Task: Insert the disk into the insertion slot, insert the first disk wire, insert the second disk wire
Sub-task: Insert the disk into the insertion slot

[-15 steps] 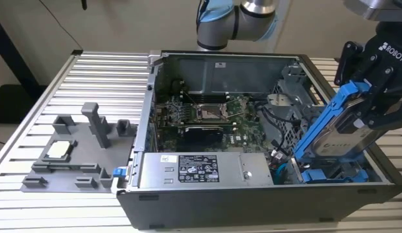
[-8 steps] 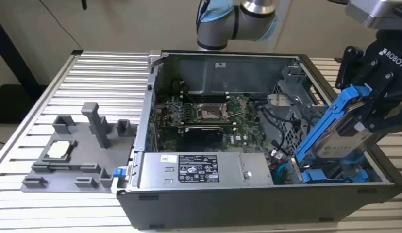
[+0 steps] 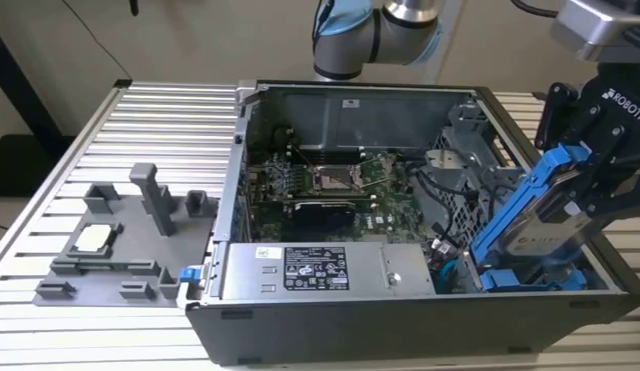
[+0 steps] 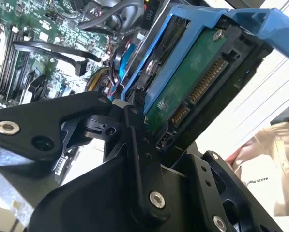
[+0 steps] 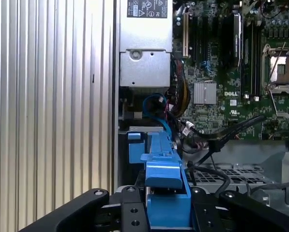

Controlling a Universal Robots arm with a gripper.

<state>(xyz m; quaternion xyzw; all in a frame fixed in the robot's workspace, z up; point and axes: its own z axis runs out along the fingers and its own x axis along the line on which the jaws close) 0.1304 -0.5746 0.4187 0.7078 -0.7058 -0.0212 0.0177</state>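
Currently the gripper (image 3: 588, 189) is clamped on the disk (image 3: 547, 224), with its fingers (image 4: 134, 140) pressing the blue carrier from both sides. The disk stands steeply tilted over the corner of the case (image 3: 403, 325) at the exterior view's right. Its lower end is down at the blue bay (image 3: 536, 280), near the power supply (image 3: 310, 270); contact with the bay cannot be told. In the second wrist view the disk's (image 4: 192, 82) green board side faces the camera. Black cables (image 5: 231, 130) lie over the motherboard (image 3: 331, 182). A grey fixture (image 3: 114, 247) sits on the ribbed table (image 3: 124, 131), apart from the case.
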